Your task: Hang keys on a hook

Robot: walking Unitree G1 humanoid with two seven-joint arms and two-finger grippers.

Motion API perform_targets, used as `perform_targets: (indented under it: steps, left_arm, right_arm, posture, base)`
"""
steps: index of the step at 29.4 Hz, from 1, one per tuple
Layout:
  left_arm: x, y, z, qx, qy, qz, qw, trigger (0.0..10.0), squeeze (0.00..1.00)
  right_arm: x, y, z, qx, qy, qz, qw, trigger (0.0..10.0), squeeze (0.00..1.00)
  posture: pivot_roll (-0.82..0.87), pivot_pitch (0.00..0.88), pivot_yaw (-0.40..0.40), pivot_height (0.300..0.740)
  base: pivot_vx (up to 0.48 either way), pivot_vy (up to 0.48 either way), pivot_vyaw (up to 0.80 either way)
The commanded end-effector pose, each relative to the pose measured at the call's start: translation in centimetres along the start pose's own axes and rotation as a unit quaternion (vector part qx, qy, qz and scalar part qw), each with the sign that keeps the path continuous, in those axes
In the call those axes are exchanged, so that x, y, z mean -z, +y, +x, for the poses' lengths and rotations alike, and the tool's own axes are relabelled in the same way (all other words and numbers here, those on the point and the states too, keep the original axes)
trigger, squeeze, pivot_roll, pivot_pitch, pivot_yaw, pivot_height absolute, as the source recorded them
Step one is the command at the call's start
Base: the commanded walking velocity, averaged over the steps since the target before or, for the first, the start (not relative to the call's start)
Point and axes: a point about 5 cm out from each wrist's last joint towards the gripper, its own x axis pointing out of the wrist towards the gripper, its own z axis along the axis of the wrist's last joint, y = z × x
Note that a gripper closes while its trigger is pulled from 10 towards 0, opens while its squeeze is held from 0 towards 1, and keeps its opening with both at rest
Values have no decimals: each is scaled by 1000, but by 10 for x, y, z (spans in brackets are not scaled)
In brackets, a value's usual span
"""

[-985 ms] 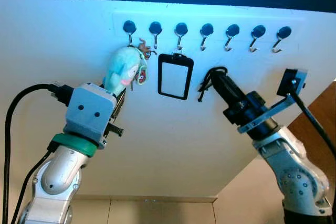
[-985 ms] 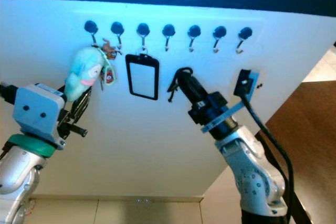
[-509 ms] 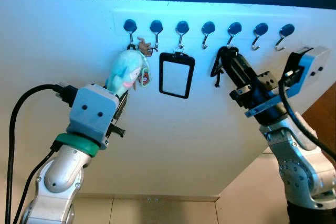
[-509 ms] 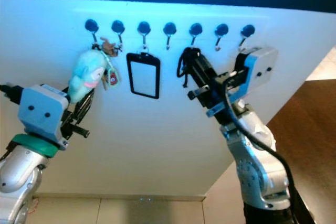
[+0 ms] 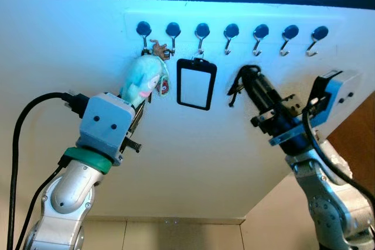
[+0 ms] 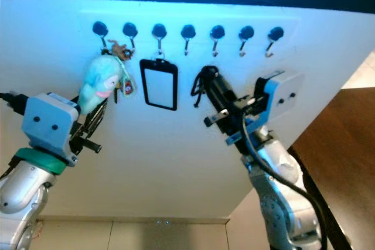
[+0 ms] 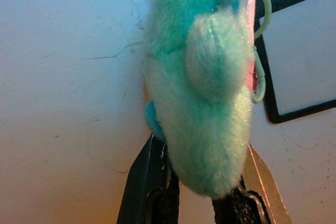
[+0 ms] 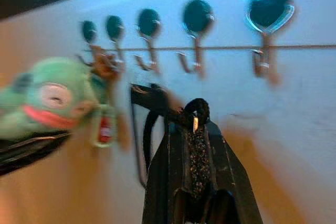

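cool bluish top light, right wrist view motion-blurred

White wall (image 5: 70,45): seven hooks (image 5: 231,33) in row; plush keychain (image 5: 142,80), black badge holder (image 5: 196,84) hanging.

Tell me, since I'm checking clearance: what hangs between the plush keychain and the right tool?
A black badge holder hangs between the plush keychain and the right tool, shown in the left eye view.

The right tool (image 5: 245,79), clamped on the black cord loop (image 5: 237,83), now sits lower on the wall than half a second ago, when it was up just beneath the fifth hook (image 5: 258,39); it is now below and slightly left of the fifth hook.
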Motion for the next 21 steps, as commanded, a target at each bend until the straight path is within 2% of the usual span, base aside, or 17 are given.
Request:
perform_targets:
  steps: [1, 5, 6, 11, 21]
  left_arm:
    - [2, -3, 0, 8, 2, -4, 1000, 10000, 0]
    - [2, -3, 0, 8, 2, -4, 1000, 10000, 0]
    - [2, -3, 0, 8, 2, -5, 1000, 10000, 0]
    - [2, -4, -1, 7, 2, -5, 1000, 10000, 0]
    - [2, -4, -2, 5, 1, -5, 1000, 10000, 0]
  right_arm:
    - [-2, 4, 0, -12, -6, 12, 1000, 10000, 0]
    - [-4, 4, 2, -13, -13, 17, 1000, 10000, 0]
    - [-9, 6, 8, -19, -32, 32, 999, 10000, 0]
    - [-11, 4, 14, -13, -46, 42, 998, 10000, 0]
    - [-8, 4, 23, -24, -53, 65, 996, 10000, 0]
  posture:
    - [63, 121, 91, 740]
    - [63, 119, 90, 740]
    - [64, 115, 86, 740]
    - [69, 111, 84, 740]
    - [79, 106, 79, 740]
  base:
    - [0, 0, 0]
    - [0, 0, 0]
    - [0, 0, 0]
    - [0, 0, 0]
    - [0, 0, 0]
